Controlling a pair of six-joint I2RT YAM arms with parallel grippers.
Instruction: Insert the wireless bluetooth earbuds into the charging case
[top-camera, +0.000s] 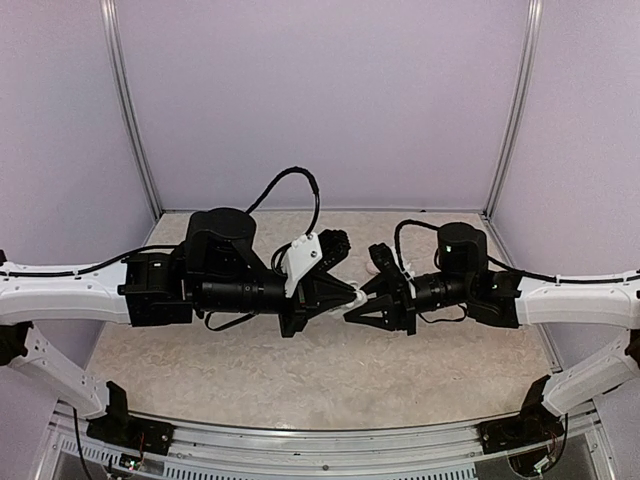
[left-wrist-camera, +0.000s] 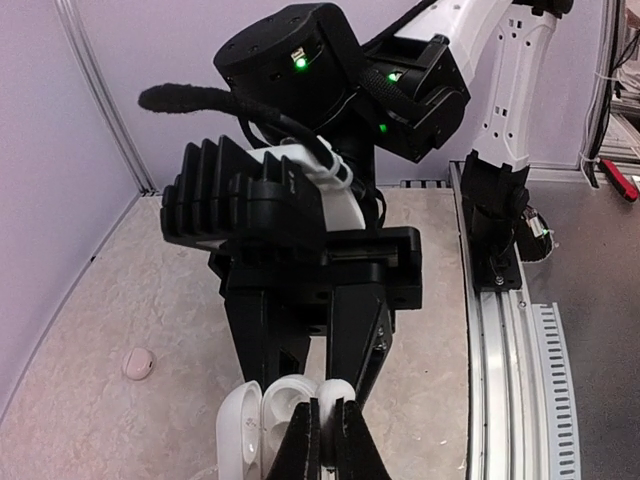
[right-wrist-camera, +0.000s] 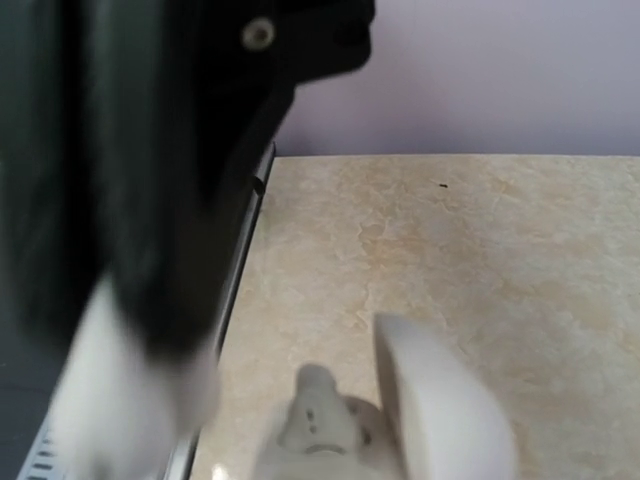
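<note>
A beige, marbled table (top-camera: 200, 380) is seen under both arms, enclosed by pale lavender walls (top-camera: 320, 100) with thin metal posts (top-camera: 130, 120) at the corners. A ribbed metal rail (left-wrist-camera: 500, 330) is fixed along the near edge, where the arm bases are bolted.

The two arms are brought tip to tip above the middle of the table. The left gripper (left-wrist-camera: 322, 445) is seen with its jaws drawn together, clamped on a white earbud. The case is held off the table with its lid swung open to one side of those jaws. The right gripper (top-camera: 360, 305) reaches to the white charging case from the opposite side. Its jaws are held apart, and a strip of table is visible between the fingers in the left wrist view. The fingertips lie just beside the case's rounded white shells, but whether they touch them cannot be told.

In the blurred right wrist view, a white earbud (right-wrist-camera: 315, 410) is seen standing up out of the case body, just beside the raised lid. How deeply it is seated cannot be told.

A small pale pink pebble (left-wrist-camera: 137, 363) lies on the table well apart from both sets of jaws, towards the far wall. Whether it is a bud or a closed case cannot be told.
</note>
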